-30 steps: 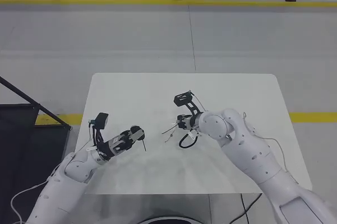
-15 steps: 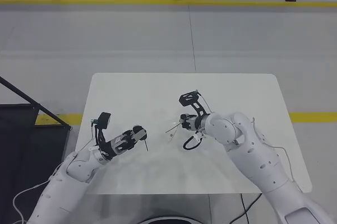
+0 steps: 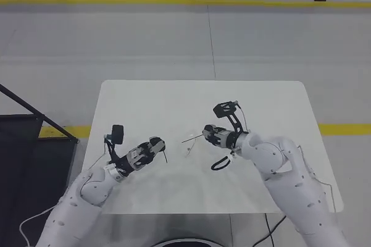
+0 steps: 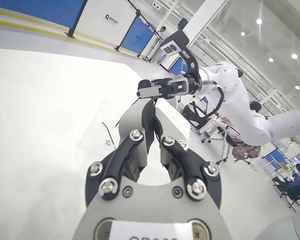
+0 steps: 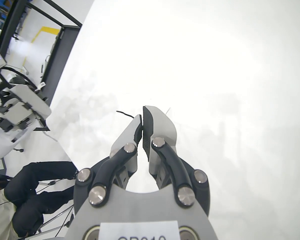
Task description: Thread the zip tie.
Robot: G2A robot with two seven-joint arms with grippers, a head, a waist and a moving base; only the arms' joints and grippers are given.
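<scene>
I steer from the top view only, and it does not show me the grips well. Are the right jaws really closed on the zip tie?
Observer: Yes. In the right wrist view the right gripper has its jaws shut, pads pressed together, and the thin black zip tie sticks out from between the tips.
Operator: Thank you. And the left one?
Observer: The left gripper is shut too; the left wrist view shows its ribbed pads pressed on the short black strip.

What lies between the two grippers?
In the top view, the thin end of the zip tie juts from the right gripper toward the left gripper, above a small clear plastic bag on the white table.
</scene>
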